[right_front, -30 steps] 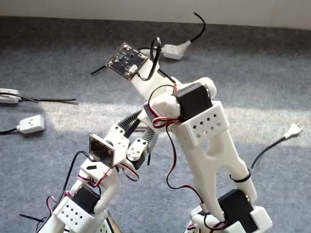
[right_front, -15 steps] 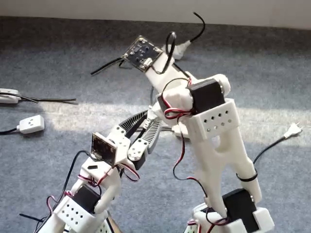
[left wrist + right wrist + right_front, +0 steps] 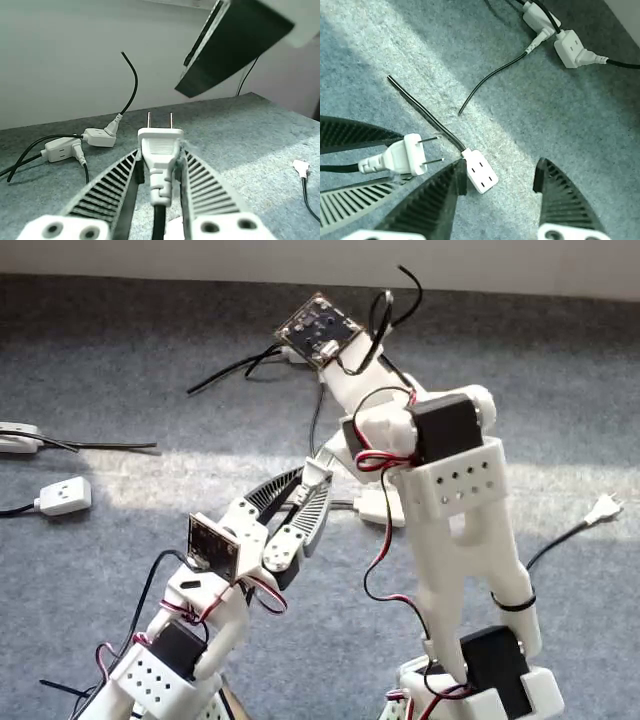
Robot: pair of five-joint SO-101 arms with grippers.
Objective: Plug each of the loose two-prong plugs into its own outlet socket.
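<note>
My left gripper (image 3: 161, 150) is shut on a white two-prong plug (image 3: 159, 142), prongs pointing forward, held above the carpet; in the high view it (image 3: 308, 490) sits mid-table. In the right wrist view that plug (image 3: 405, 156) faces a small white outlet socket (image 3: 481, 172) lying on the carpet a short gap away. My right gripper (image 3: 502, 167) hangs open above this socket, with nothing between its fingers. Two more sockets (image 3: 100, 136) (image 3: 60, 148) lie near the far wall. Another loose plug (image 3: 603, 506) lies at the right.
A white socket (image 3: 62, 495) and another socket block (image 3: 18, 437) lie at the left edge. Thin black cables (image 3: 230, 370) trail over the grey carpet. The right arm's camera board (image 3: 320, 330) hangs over the far middle, above the left gripper.
The right arm has swung its wrist to the right and farther back. The left arm has kept still with the plug in its grip.
</note>
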